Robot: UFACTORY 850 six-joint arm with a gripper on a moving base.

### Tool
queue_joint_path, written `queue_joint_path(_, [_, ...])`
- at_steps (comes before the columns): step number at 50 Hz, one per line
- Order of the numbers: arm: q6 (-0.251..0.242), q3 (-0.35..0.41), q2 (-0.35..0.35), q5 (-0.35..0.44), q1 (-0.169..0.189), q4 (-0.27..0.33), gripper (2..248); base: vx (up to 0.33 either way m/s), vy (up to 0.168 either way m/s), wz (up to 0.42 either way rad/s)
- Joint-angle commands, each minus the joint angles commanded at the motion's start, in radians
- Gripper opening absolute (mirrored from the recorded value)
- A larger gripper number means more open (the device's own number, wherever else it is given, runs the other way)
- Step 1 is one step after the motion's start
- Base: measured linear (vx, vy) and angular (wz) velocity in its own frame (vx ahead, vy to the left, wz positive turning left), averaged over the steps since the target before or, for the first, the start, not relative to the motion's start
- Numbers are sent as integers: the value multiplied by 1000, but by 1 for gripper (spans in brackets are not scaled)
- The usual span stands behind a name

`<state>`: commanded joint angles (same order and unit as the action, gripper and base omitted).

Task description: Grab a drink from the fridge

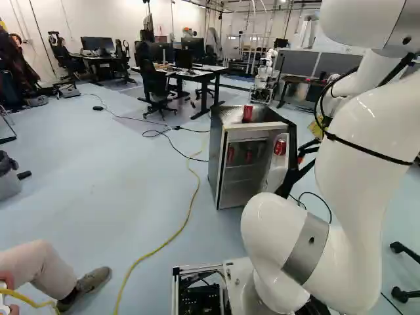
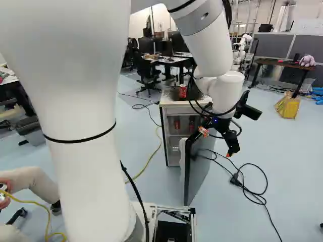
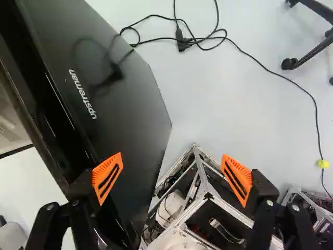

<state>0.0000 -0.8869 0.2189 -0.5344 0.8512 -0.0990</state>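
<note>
Bin: It stood on the pale floor at the far left of the left base view, a grey bin [image 1: 9,184] with a dark lining.
Desk: Farther back, a desk [image 1: 190,73] with monitors stood beside a black chair [image 1: 155,84].
Yellow cable: This ran loosely over the floor [image 1: 98,164] toward the fridge, a yellow cable [image 1: 190,205] with a few bends in it.
Fridge: The little fridge [image 1: 220,174] stood open, right of the cable.
Inside cans: Two red drinks, a left can [image 1: 230,155] and a right can [image 1: 249,156], sat side by side in the fridge, on an upper shelf.
Top can: Another red one, the top can [image 1: 247,113], stood upright on the fridge's roof.
Door: It was swung out toward the base, the door [image 2: 197,164], its dark outer face turned away from the shelves.
Door can: One more drink, the door can [image 1: 280,147], sat in the rack on the door's inner side.
Gripper: I saw the gripper [image 2: 217,142] up by the door's top, pointing down. The wrist view showed its fingers spread well apart, released, one pad [image 3: 107,177] over the door's dark face.
Black cord: Right of the door, a black cord [image 2: 263,194] lay looped on the floor.
Sack: A yellow sack [image 2: 287,107] stood farther back.
Plush: At the far right, a pinkish plush [image 2: 307,60] sat on a table [image 2: 282,63].
</note>
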Motion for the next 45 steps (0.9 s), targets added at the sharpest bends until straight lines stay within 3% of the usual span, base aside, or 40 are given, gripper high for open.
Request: queue_joint_path(45, [0, 149, -125, 0, -130, 0, 247, 0, 0, 0])
